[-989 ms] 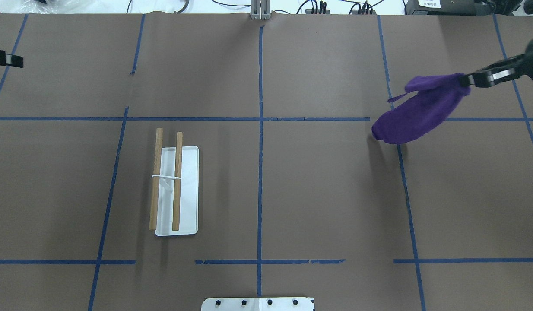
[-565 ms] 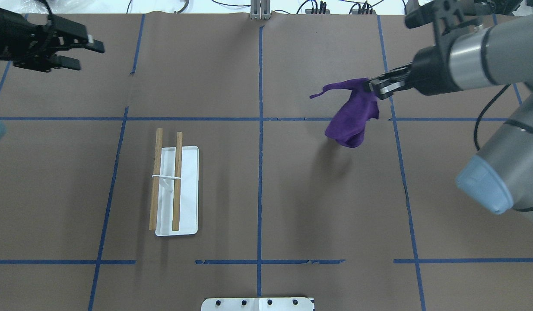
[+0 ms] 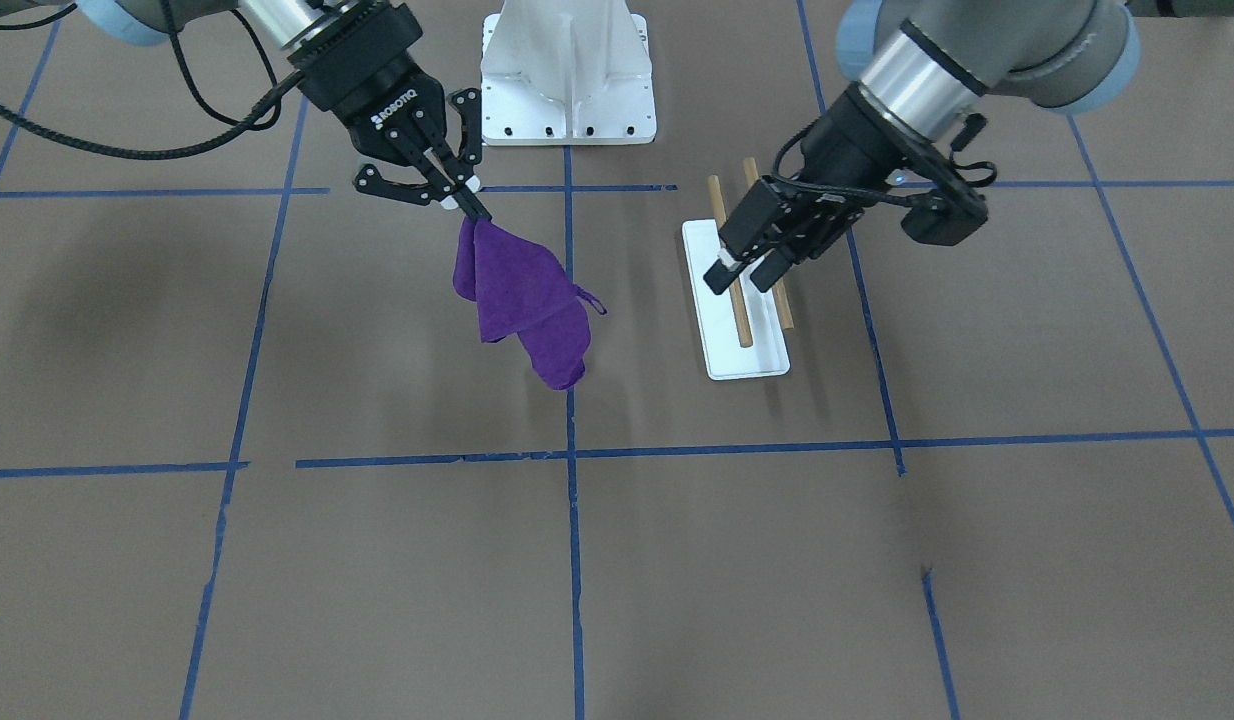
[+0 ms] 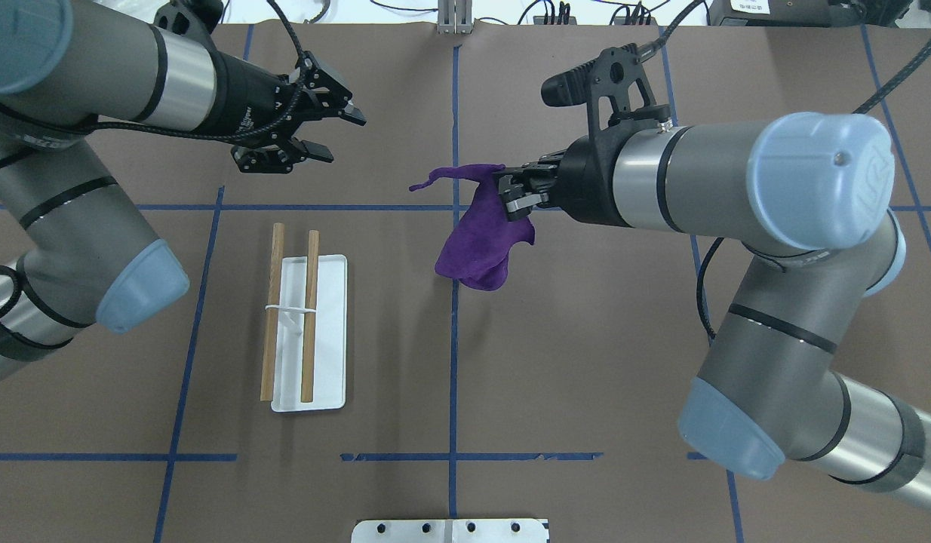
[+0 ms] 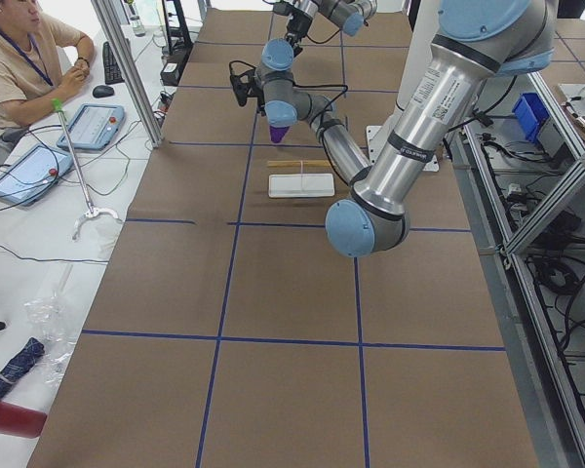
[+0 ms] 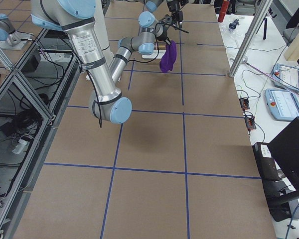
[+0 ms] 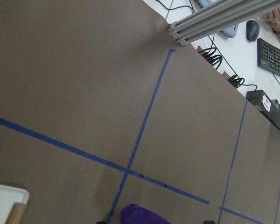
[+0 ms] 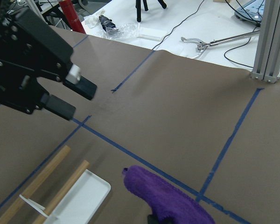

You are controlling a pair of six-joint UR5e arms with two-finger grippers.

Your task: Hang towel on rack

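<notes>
The purple towel (image 4: 484, 241) hangs bunched from my right gripper (image 4: 511, 197), which is shut on its top corner above the table's middle. It also shows in the front-facing view (image 3: 522, 300) under the right gripper (image 3: 472, 210). The rack (image 4: 326, 332) lies flat to the towel's left: a white base with two wooden dowels (image 4: 271, 309) joined by a thin white support. My left gripper (image 4: 343, 137) is open and empty, raised beyond the rack's far end. In the front-facing view it (image 3: 737, 283) overlaps the rack (image 3: 752, 360). The right wrist view shows the towel (image 8: 168, 196), the rack (image 8: 79, 200) and the left gripper (image 8: 79, 100).
A white bolted pedestal (image 3: 567, 70) stands at the robot's side of the table, and its edge shows in the overhead view (image 4: 450, 530). Blue tape lines cross the brown table cover (image 4: 586, 362). An aluminium post (image 4: 454, 19) stands at the far edge. An operator (image 5: 19, 58) sits beyond it.
My right arm has carried the towel leftward from the table's right part to its middle. My left arm has come in from the left edge toward the rack's far end, gripper still open.
</notes>
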